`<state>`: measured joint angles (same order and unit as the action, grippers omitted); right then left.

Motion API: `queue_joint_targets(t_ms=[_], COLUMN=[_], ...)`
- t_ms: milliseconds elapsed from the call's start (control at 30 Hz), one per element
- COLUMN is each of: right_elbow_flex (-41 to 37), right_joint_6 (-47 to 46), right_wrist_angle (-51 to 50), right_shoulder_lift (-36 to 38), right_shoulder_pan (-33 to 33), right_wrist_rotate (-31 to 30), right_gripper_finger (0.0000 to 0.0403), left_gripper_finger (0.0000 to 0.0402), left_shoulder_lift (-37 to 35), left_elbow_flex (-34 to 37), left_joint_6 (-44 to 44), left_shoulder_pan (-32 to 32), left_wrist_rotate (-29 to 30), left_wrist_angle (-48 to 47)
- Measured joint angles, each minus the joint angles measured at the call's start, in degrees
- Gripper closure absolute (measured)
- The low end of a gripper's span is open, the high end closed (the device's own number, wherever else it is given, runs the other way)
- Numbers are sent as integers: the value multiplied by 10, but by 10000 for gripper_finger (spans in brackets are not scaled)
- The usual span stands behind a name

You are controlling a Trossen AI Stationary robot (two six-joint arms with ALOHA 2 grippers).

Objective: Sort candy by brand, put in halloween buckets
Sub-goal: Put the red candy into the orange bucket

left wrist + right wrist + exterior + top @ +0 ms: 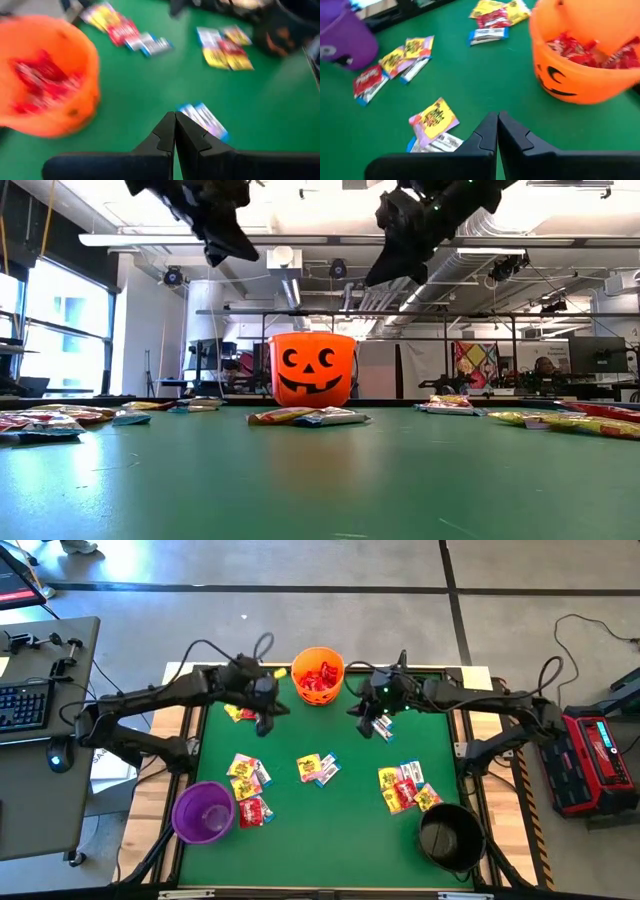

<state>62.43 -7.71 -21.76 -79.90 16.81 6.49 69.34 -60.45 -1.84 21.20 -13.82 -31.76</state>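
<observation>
High view: green counter (350, 840) with orange bucket (318, 675) at middle of far edge, filled with red candy (319, 677). Purple bucket (203, 811) at near left corner, black bucket (451, 836) at near right corner. Left gripper (264, 724) just left of orange bucket, fingers pressed together, holding nothing. Right gripper (366, 724) just right of orange bucket, fingers likewise shut and empty. White-blue packet (382, 728) just beside right gripper. Small yellow and red cluster (240, 714) near left gripper. Mixed pile (249, 785) beside purple bucket, centre pile (317, 769) mid-counter, right pile (407, 788) near black bucket.

Low view: orange bucket (313, 369) with black pumpkin face upright at far edge. Two dark grippers overhead, one (228, 250) on picture's left, one (385, 275) on picture's right, both clear of the counter; cannot tell here which arm is which. Flat packets (307, 417) spread across the green surface on both sides.

Left wrist view: left gripper (175, 116) with fingers closed tip to tip, empty. White-blue packet (205, 120) on counter just beyond fingertips. Orange bucket (47, 75) close by, red candy inside.

Right wrist view: right gripper (498, 116) closed, empty. Yellow packet (434, 120) lying over a white-blue one close to the fingers. Orange bucket (585, 50) near, purple bucket (345, 40) well apart.
</observation>
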Motion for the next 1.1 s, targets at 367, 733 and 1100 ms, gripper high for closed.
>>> queue_joint_targets(t_ms=[367, 733, 1100], right_elbow_flex=[0, 0, 0], right_joint_6=[28, -32, -39], right_wrist_angle=[-3, -3, -3], right_shoulder_lift=[0, 0, 0], right_shoulder_pan=[-31, -28, -28], right_wrist_rotate=[-49, -90, -91], right_gripper_finger=[358, 294, 292], left_gripper_finger=[380, 311, 366], left_shoulder_lift=[1, 42, 85], left_elbow_flex=[0, 0, 0], left_joint_6=[-29, -74, -133], left_shoulder_pan=[-101, -119, 88], left_wrist_rotate=[26, 111, 123], left_wrist_angle=[-199, -250, -258])
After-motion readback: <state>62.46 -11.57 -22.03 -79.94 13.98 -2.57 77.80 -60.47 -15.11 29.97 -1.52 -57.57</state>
